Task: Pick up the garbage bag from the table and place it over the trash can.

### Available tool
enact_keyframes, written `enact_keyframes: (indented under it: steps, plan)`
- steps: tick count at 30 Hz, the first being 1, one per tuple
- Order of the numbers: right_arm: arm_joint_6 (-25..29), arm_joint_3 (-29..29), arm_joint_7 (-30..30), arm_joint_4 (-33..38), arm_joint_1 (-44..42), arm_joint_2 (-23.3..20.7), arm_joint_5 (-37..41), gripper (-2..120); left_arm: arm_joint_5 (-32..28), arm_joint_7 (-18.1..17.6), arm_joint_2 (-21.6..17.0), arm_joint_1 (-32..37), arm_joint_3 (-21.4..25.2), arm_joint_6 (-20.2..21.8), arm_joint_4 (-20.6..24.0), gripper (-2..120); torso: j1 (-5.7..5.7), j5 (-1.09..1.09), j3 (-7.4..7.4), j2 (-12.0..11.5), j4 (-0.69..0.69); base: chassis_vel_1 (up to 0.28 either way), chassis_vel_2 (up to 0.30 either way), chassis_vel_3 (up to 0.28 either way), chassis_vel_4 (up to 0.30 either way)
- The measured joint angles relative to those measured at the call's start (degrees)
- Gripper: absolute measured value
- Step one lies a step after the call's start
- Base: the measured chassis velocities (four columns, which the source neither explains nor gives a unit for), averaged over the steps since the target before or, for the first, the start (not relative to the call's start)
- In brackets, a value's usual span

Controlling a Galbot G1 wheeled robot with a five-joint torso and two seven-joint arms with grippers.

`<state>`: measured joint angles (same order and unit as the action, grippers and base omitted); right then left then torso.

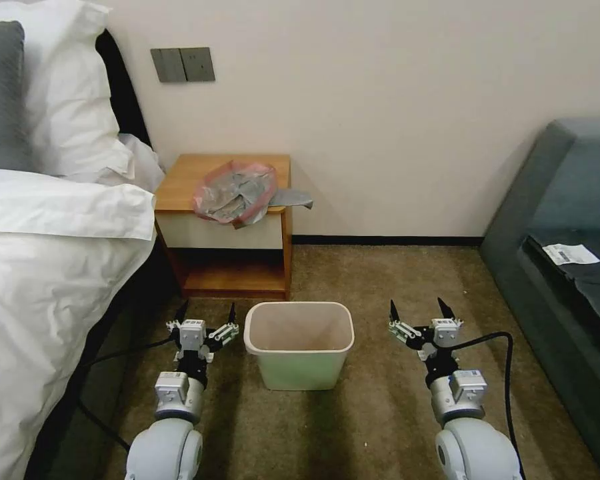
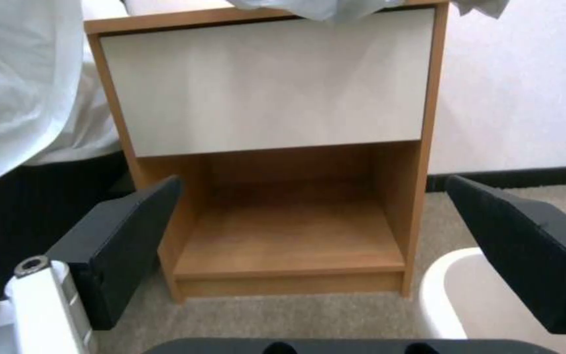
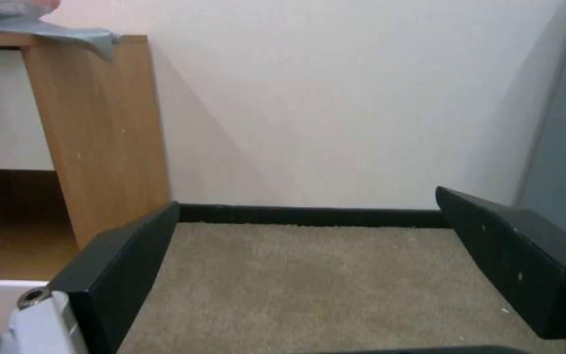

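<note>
The garbage bag (image 1: 237, 192), crumpled grey plastic with a pink-red band, lies on the table (image 1: 187, 180), an orange-brown nightstand, and hangs over its front and right edges. Its grey edge shows at the tabletop in the left wrist view (image 2: 325, 7) and in the right wrist view (image 3: 54, 32). The trash can (image 1: 299, 343), pale green with a cream rim, stands on the carpet in front of the table. My left gripper (image 1: 205, 311) hovers, open, left of the trash can. On the trash can's right my right gripper (image 1: 419, 308) is open too. Both hold nothing.
A bed with white bedding (image 1: 47, 267) runs along the left, close to my left arm. A dark grey sofa (image 1: 567, 253) stands at the right. Black cables (image 1: 507, 373) loop from my arms above the brown carpet. The table's lower shelf (image 2: 290, 236) has nothing on it.
</note>
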<state>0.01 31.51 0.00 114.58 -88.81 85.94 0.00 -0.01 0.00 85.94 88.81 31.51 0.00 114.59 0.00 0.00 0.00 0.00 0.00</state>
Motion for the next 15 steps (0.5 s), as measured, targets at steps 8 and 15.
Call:
enact_keyframes:
  steps: [8, 15]
  plan:
    - [0.00, 0.00, 0.00, 0.00, 0.00, 0.00, 0.00, 100, 0.00, 0.00, 0.00, 0.00, 0.00, 0.00, 0.00, 100, 0.00, 0.00, 0.00, 0.00, 0.00, 0.000, 0.000, 0.000, 0.000]
    - [0.00, 0.00, 0.00, 0.00, 0.00, 0.00, 0.00, 100, 0.00, 0.00, 0.00, 0.00, 0.00, 0.00, 0.00, 100, 0.00, 0.00, 0.00, 0.00, 0.00, 0.000, 0.000, 0.000, 0.000]
